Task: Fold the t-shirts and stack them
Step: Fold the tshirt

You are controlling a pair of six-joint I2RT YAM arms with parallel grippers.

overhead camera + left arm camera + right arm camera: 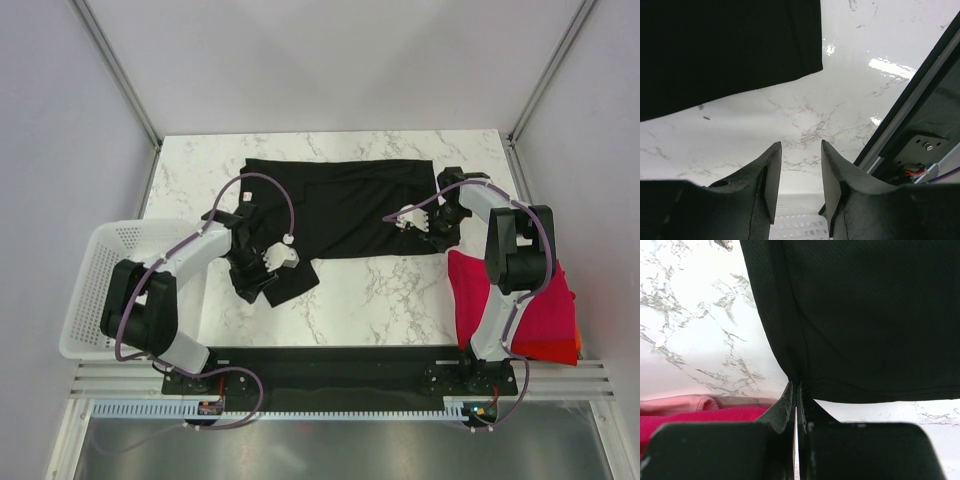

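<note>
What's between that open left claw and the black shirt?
Only bare marble table separates the left gripper from the black shirt, per the left wrist view.

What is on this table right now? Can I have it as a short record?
black t-shirt: spread out on the far half of the table
left hand: open, holding nothing, over bare marble beside the shirt
right hand: shut on the black t-shirt's edge
magenta-red shirt: folded, near right corner, atop an orange-red shirt
basket: white mesh, left of the table

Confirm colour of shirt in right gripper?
Plain black shirt, pinched by right gripper; best in right wrist view.
</note>
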